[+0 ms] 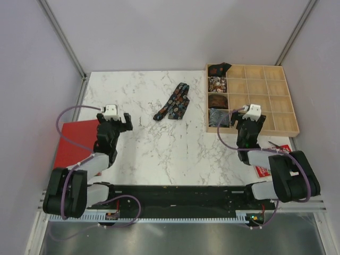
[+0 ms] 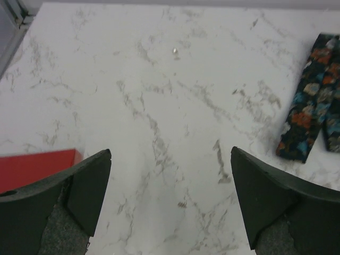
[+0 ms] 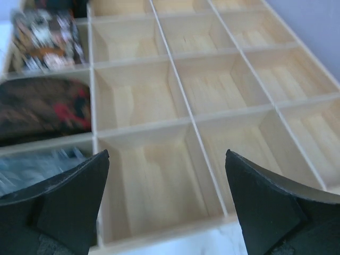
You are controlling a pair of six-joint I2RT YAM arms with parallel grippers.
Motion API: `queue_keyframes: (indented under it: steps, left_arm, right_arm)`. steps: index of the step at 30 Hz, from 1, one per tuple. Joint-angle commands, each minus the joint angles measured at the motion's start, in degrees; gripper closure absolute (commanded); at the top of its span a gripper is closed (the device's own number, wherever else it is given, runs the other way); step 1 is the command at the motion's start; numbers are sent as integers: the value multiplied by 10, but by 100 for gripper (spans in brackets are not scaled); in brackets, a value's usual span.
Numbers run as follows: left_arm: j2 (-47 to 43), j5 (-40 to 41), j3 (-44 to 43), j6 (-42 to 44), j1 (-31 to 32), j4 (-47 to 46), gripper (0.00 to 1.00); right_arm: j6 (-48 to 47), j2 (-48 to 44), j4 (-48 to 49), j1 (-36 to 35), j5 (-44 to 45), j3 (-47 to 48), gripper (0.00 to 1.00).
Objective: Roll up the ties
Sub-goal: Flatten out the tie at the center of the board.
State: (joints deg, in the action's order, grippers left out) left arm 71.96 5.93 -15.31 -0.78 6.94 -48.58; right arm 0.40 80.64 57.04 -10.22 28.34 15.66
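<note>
Lab robot booth: plain walls [image 1: 175, 32] around marble tabletop [image 1: 175, 154].

tie [image 1: 175, 101]: black, printed with red, blue, orange flowers | worktop [image 1: 159, 149]: white marble, veined in grey | tray [image 1: 260, 85]: pale wood | booklet [image 1: 74, 141]: red

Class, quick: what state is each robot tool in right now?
Left tool: open, holding nothing.
Right tool: open, empty, over the pale wooden compartment tray.

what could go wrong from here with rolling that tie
The floral tie lies folded over itself on the marble table; it may slide or bunch rather than roll. The open right gripper sits over the wooden tray; moving low, it could catch a divider.
</note>
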Motion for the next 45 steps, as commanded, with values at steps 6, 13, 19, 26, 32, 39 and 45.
queue_keyframes:
  steps: [6,13,19,26,32,39,45]
  left_arm:
    - [-90,-100,-247,-427,10,406,0]
    - [6,-203,-347,-399,26,566,27]
    - [-10,-243,-273,-528,28,519,28]
    - [-1,-209,-222,-685,40,454,39]
    - [74,-202,-231,-733,54,407,39]
    - [172,-202,-224,-795,63,324,44]
    - [211,-153,-227,-826,78,298,45]
  right_arm:
    - [195,-151,-379,0,-100,257,2]
    - [316,-146,-616,3,-198,375,2]
    - [389,-188,-647,3,-230,334,2]
    - [454,-203,-661,-24,-297,274,2]
    - [474,-236,-656,-91,-247,220,2]
    - [474,-246,-668,-130,-239,217,2]
    - [468,-264,-677,-137,-243,216,2]
